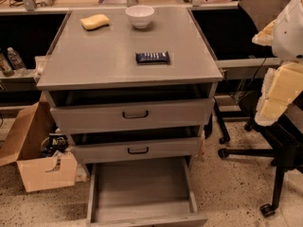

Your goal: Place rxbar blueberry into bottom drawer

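The rxbar blueberry [152,57] lies flat on the grey cabinet top [109,60], right of centre, in a dark navy wrapper with pale lettering. The bottom drawer [142,211] is pulled out fully at floor level and its plain grey floor is bare. My arm with the gripper [279,91] is at the right edge of the view, off the cabinet's right side and well away from the bar. It holds nothing that I can see.
A yellow sponge [94,21] and a white bowl [140,16] sit at the back of the cabinet top. The two upper drawers [135,114] with black handles are slightly open. An open cardboard box [40,160] stands at the left and a black chair base [265,150] at the right.
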Motion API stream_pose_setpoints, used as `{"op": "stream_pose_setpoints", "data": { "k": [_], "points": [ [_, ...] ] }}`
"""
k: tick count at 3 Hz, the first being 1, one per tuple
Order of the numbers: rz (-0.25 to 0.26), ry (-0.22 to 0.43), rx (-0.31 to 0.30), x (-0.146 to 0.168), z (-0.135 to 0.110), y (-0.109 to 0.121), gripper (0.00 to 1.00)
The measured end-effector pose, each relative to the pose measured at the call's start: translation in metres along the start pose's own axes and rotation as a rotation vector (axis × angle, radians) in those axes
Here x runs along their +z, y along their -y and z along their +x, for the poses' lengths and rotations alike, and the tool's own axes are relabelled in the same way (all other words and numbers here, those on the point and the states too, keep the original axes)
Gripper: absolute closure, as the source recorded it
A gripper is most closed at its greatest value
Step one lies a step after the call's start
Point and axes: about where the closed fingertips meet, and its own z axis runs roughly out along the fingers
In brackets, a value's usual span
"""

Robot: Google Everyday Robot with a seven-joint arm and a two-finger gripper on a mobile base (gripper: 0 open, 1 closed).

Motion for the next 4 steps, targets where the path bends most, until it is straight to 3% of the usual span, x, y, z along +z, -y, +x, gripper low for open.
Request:
{"op": "stream_pose_setpoints", "data": {
  "k": [1,2,3,4],
  "points": [
    [0.0,0.001,0.0,0.0,0.0,0.0,0.0],
    [-0.003,0.093,0.016,0.013,-0.016,0.026,0.0],
    [-0.062,0.262,-0.021,0.043,-0.06,0.071,0.0],
    [-0.102,0.457,-0.002,0.077,-0.123,0.134,0.0]
  ]
}}
